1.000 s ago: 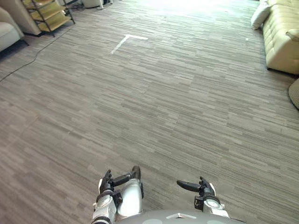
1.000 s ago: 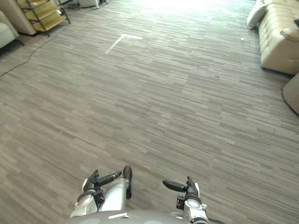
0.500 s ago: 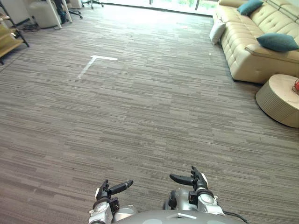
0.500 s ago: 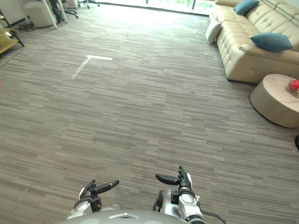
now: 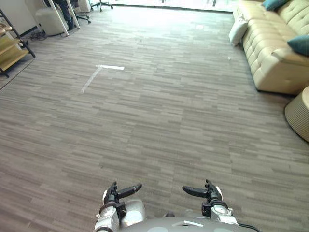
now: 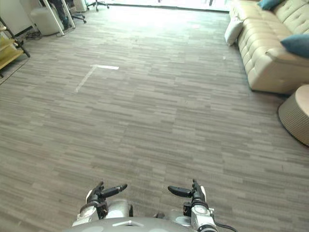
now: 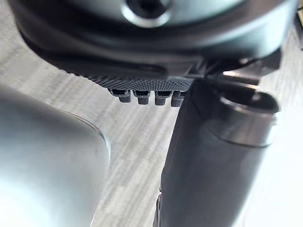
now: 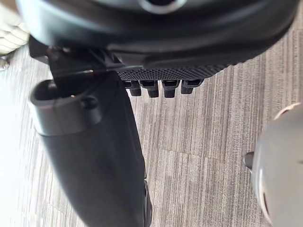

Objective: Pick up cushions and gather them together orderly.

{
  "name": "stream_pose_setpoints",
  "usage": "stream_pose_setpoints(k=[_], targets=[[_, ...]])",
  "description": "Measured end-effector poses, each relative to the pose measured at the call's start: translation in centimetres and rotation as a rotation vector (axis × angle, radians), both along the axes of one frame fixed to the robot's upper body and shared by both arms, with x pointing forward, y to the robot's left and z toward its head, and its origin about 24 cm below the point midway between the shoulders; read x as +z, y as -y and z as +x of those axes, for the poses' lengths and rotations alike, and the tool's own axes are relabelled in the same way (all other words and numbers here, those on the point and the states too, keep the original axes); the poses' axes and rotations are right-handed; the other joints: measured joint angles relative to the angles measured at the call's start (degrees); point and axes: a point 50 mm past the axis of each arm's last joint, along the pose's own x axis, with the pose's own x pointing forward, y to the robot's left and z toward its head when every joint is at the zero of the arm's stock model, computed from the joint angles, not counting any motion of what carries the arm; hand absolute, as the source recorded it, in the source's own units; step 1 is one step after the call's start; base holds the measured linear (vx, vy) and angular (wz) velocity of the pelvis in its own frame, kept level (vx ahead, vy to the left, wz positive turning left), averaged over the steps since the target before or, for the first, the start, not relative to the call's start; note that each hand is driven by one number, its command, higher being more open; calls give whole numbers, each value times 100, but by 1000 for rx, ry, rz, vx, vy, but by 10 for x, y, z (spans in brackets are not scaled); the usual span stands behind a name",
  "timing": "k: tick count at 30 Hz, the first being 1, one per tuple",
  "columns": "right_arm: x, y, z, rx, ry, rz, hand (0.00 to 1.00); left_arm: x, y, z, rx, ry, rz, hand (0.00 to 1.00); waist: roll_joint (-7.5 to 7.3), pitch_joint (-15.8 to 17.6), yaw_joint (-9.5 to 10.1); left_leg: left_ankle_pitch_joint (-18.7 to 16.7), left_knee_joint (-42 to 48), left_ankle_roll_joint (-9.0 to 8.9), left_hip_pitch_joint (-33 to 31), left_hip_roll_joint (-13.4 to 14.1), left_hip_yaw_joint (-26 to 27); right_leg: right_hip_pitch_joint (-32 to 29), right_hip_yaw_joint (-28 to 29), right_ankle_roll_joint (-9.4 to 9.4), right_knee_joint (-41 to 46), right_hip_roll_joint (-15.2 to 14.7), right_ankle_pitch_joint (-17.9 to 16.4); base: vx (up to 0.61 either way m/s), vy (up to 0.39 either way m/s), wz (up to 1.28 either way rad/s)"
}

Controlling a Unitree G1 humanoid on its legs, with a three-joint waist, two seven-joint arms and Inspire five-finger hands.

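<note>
Cushions lie at the right, well apart from both hands: a teal cushion (image 6: 297, 44) on the sofa (image 6: 263, 58), a white cushion (image 6: 233, 31) against its far end (a second teal one sits farther back). Left hand (image 5: 113, 194) and right hand (image 5: 210, 193) hang low over the floor (image 5: 159, 121), fingers straight, holding nothing.

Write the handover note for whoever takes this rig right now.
Left robot hand: open, empty, low in front.
Right robot hand: open, empty too.
Near teal cushion lies on the sofa at its near end, far teal cushion farther back on it, white cushion against its far end.
Done: nothing gathered.
Left: walk over to the right, collect all three, stack them tidily.
</note>
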Motion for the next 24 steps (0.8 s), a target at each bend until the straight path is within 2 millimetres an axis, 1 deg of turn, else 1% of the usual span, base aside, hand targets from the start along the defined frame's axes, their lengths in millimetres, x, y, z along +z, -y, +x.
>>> stream_pose_setpoints(k=[1,2,3,4,5,6,7,8,9,10,11,12,13,14,15,16,17,18,19,20,21,22,23,24], targets=[[0,-1,0,0,-3,2,100,0,0,1,6,5,-2,100,1,3,27,65,-429,4,-111,-5,-26,62,80,30,-66,-27,-21,408,146,-53],[-1,-1,-2,-1,-11,3,100,1,-1,2,24,13,-6,100,-16,13,74,335,-1394,-84,-224,-38,-106,155,244,134,-88,-114,-148,600,276,-64],[-1,-1,-2,5,-17,-2,100,1,0,2,44,17,-17,100,-1,15,91,576,-2095,-132,-304,-54,-242,270,393,254,-42,-196,-352,547,281,-63],[-2,-1,-3,7,-20,-3,100,1,0,2,52,17,-21,100,4,13,108,676,-2293,-137,-309,-35,-259,344,465,328,6,-234,-470,492,271,-49],[-2,-1,-4,8,-26,-4,100,1,0,2,59,18,-25,100,3,10,139,761,-2418,-132,-300,-14,-257,455,561,398,43,-277,-587,597,328,-68],[-5,-4,-9,0,-47,7,100,1,-4,1,85,25,-28,100,-102,-69,222,1262,-2124,-81,-302,-28,-194,719,788,602,19,-496,-893,611,336,-63],[-5,-6,-10,-3,-51,12,100,2,-5,1,87,25,-26,100,-106,-122,237,1312,-2042,-55,-311,-69,-142,755,840,616,26,-550,-917,748,407,-83],[-7,-8,-16,-9,-67,22,100,2,-9,-1,94,27,-17,100,-283,-238,276,1425,-1745,52,-323,-166,19,759,1015,700,175,-777,-978,500,272,-54],[-7,-12,-16,-8,-68,30,100,2,-11,-2,96,23,-13,100,-346,-286,285,1448,-1614,88,-312,-250,53,675,1113,706,439,-882,-981,624,355,-66],[-9,-17,-22,-11,-79,49,100,2,-16,-4,96,13,-1,100,-505,-388,283,1268,-1401,228,-245,-407,191,307,1286,763,1350,-1104,-948,618,367,-38],[-9,-17,-22,-8,-73,52,100,1,-20,-3,84,-2,7,100,-626,-396,243,900,-1309,406,33,-635,311,-367,1493,1156,3074,-1320,-423,601,359,-20],[-8,-17,-20,-7,-70,51,100,1,-20,-3,83,-9,6,100,-622,-381,212,810,-1305,462,152,-687,307,-582,1554,1221,3609,-1346,-120,574,330,8],[-7,-15,-17,-5,-57,46,100,-1,-19,-4,85,-28,4,100,-589,-334,168,643,-1334,517,439,-783,303,-933,1526,1310,4498,-1418,19,551,291,12],[-5,-11,-15,-4,-38,35,100,-3,-17,-7,82,-45,1,100,-500,-281,152,466,-1480,564,941,-839,306,-1282,1326,1254,5179,-1487,-19,625,298,8],[-4,-9,-13,-4,-27,29,100,-4,-15,-9,71,-56,5,100,-427,-254,147,390,-1643,610,1260,-848,306,-1517,1151,1171,5382,-1486,-69,570,227,2],[-2,-8,-10,-4,-3,23,100,-5,-12,-11,61,-62,2,100,-364,-255,136,283,-1930,655,1647,-848,286,-1935,824,1031,5395,-1461,-155,433,141,2],[0,-7,-5,3,22,13,100,-5,-11,-11,62,-65,0,100,-354,-234,121,246,-2163,666,1955,-849,280,-2247,523,871,5203,-1431,-251,406,92,2],[1,-7,-4,7,31,9,100,-5,-11,-12,61,-67,0,100,-353,-217,115,260,-2273,643,2065,-848,276,-2327,379,805,5022,-1406,-294,413,38,2],[2,-7,-3,9,44,8,100,-6,-11,-14,60,-74,0,100,-360,-216,82,241,-2488,634,2355,-843,272,-2497,65,729,4518,-1338,-338,422,15,6],[3,-7,0,9,58,7,100,-6,-11,-14,44,-80,3,100,-363,-214,26,160,-2741,599,2668,-843,242,-2701,-289,700,3637,-1198,-320,461,-30,12],[4,-8,3,10,64,10,100,-6,-10,-14,31,-82,4,100,-357,-213,-35,89,-2877,545,2829,-843,184,-2815,-367,705,2757,-1004,-195,505,-79,16],[4,-8,5,11,66,11,100,-7,-10,-14,29,-83,4,100,-355,-213,-72,53,-2937,515,2888,-844,147,-2850,-356,703,2293,-914,-78,657,-141,38],[5,-4,8,1,60,9,100,-8,-8,-16,19,-94,2,100,-294,-183,-188,-23,-3114,479,3137,-842,-28,-2768,-214,478,1575,-696,743,596,-157,55],[4,3,6,-23,46,1,100,-10,-1,-18,12,-109,-18,100,-179,-194,-207,-30,-3193,491,3317,-738,-254,-2655,-238,-43,1615,-578,801,641,-179,54]])
